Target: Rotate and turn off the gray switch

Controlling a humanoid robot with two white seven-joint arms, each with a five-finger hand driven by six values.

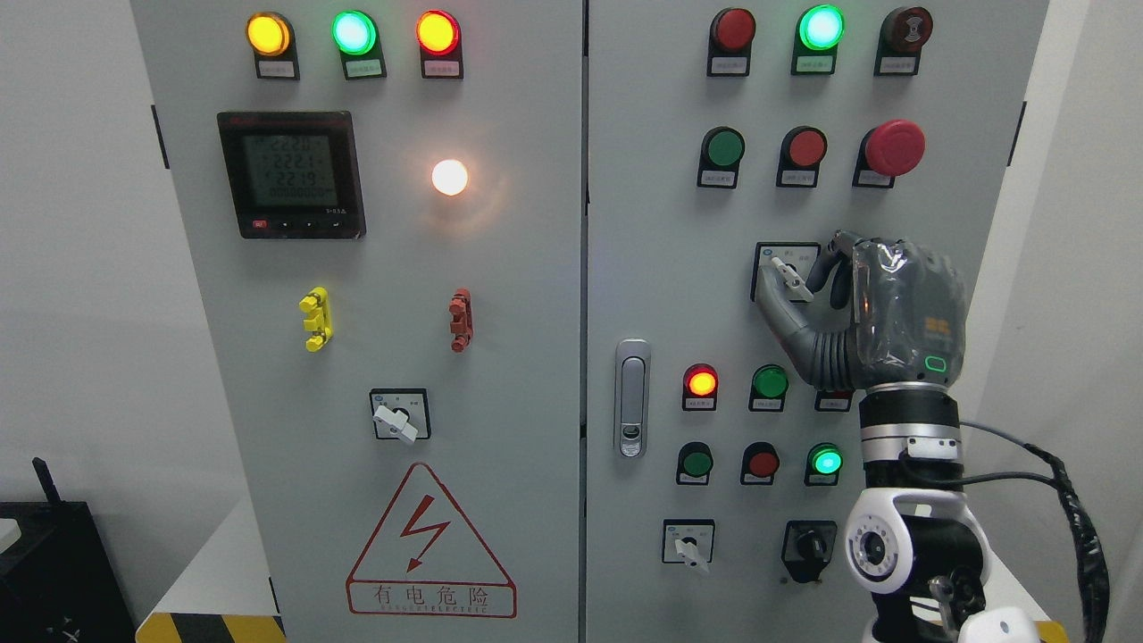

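Nearest, at lower right, white forearm rising to right hand (880,308), thumb and curled fingers (835,268) closed around gray switch (788,275) on right door of gray electrical cabinet (500,357). Further left: door handle (632,397), lit lamp (449,177), digital meter (290,174), white wall (80,268).
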